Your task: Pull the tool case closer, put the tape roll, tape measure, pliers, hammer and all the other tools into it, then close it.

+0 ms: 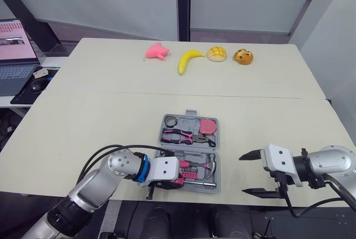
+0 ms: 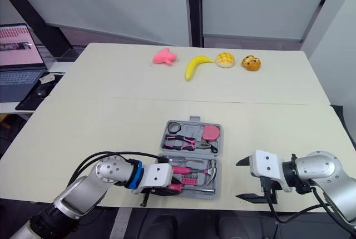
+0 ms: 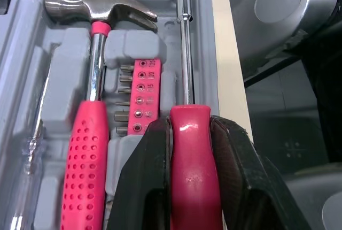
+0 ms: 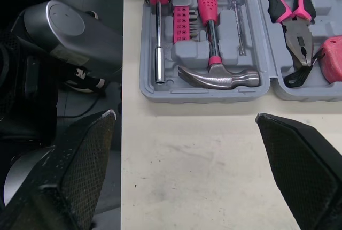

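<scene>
The grey tool case [image 1: 218,161] lies open at the table's near edge. Its far half holds a tape roll [image 1: 170,121], pink-handled pliers [image 1: 179,135] and a pink tape measure [image 1: 207,125]. The near half holds a hammer [image 3: 96,96], a strip of bits [image 3: 140,93] and a long driver with a pink handle [image 3: 192,166] lying in the front slot. My left gripper [image 3: 189,125] is shut on that pink handle at the case's near left corner. To the right of the case, over bare table, my right gripper [image 1: 251,173] is open and holds nothing.
A pink toy [image 1: 156,51], a banana [image 1: 188,60], a yellow bun [image 1: 216,54] and an orange toy [image 1: 242,56] line the far side of the table. A laptop [image 1: 15,55] sits on a desk to the left. The table's front edge runs just below the case.
</scene>
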